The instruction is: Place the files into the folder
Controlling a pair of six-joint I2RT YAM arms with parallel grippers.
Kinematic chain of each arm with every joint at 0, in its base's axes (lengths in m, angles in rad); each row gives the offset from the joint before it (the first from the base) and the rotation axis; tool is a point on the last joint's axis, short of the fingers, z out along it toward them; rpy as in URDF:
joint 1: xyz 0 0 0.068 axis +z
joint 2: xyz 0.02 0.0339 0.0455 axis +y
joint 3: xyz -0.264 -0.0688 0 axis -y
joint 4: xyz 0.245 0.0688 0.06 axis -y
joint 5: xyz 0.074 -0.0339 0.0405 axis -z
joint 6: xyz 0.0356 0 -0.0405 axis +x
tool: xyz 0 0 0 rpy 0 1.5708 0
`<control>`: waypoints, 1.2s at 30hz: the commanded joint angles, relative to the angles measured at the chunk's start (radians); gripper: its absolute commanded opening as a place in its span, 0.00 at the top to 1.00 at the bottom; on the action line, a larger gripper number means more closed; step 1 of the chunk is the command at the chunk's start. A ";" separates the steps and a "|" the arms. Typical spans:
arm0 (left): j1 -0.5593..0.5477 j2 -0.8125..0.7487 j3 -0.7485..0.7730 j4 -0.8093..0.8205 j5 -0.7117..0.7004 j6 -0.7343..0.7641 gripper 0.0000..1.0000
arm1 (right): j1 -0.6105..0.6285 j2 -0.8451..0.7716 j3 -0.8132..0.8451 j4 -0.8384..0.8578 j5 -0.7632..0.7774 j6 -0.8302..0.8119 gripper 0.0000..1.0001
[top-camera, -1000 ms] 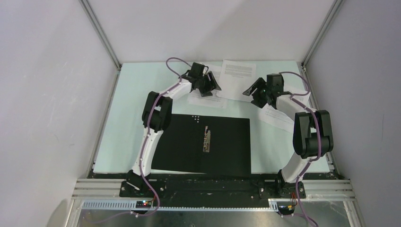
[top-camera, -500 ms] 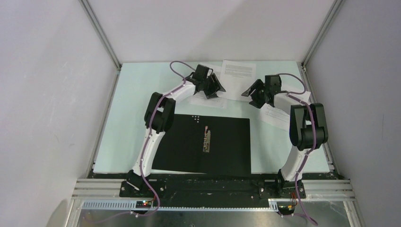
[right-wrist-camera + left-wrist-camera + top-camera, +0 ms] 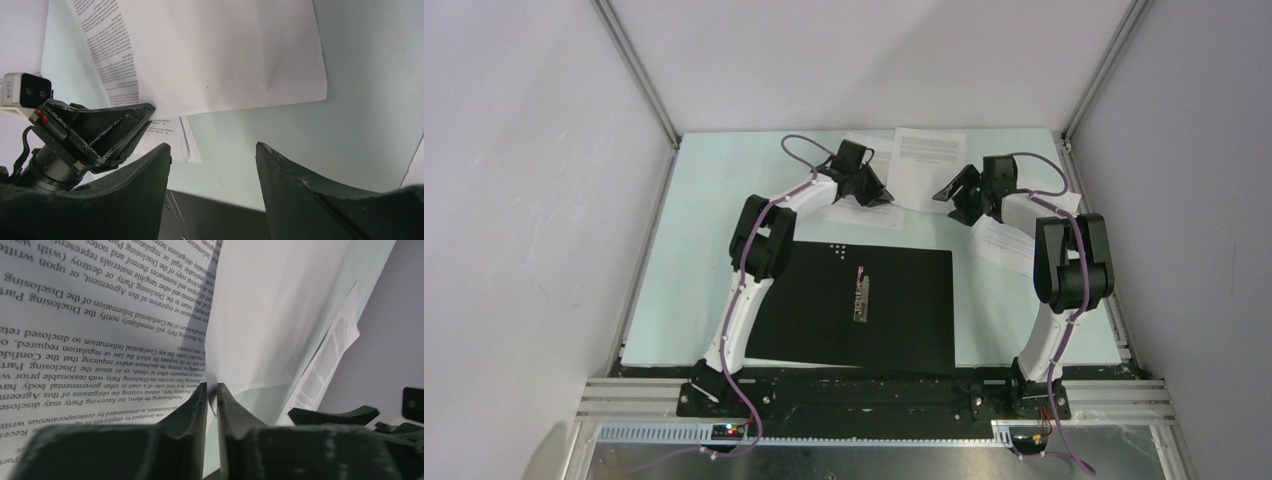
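Observation:
The folder (image 3: 894,320) lies open near the arms, black inside up, with its metal clip (image 3: 862,293) in the middle. Three white files lie behind it: one at the back centre (image 3: 929,160), one under the left arm (image 3: 856,212), one under the right arm (image 3: 1007,246). My left gripper (image 3: 876,193) (image 3: 211,386) is shut on the edge of a printed file (image 3: 100,315), which rises in a ridge at the tips. My right gripper (image 3: 948,198) (image 3: 213,145) stands open above the mat, just short of the back-centre file (image 3: 220,55), nothing between its fingers.
The pale green mat (image 3: 704,220) is bounded by grey walls with aluminium posts at the back corners. Both grippers face each other a short way apart; the left gripper (image 3: 100,132) shows in the right wrist view. The folder's edge (image 3: 225,215) lies just below the right gripper.
The left gripper has closed onto the sheet's edge after edging right. The right gripper has shifted a little left and toward the back, still open.

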 commanded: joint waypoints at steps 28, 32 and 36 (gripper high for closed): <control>0.245 -0.400 -0.448 -0.056 0.071 0.293 1.00 | 0.077 0.055 0.070 0.012 -0.016 -0.017 0.31; 0.278 -0.358 -0.405 -0.110 0.111 0.361 1.00 | 0.100 0.093 0.096 0.027 -0.028 -0.013 0.31; 0.280 -0.320 -0.340 -0.184 0.105 0.419 1.00 | 0.125 0.117 0.115 0.028 -0.033 -0.011 0.30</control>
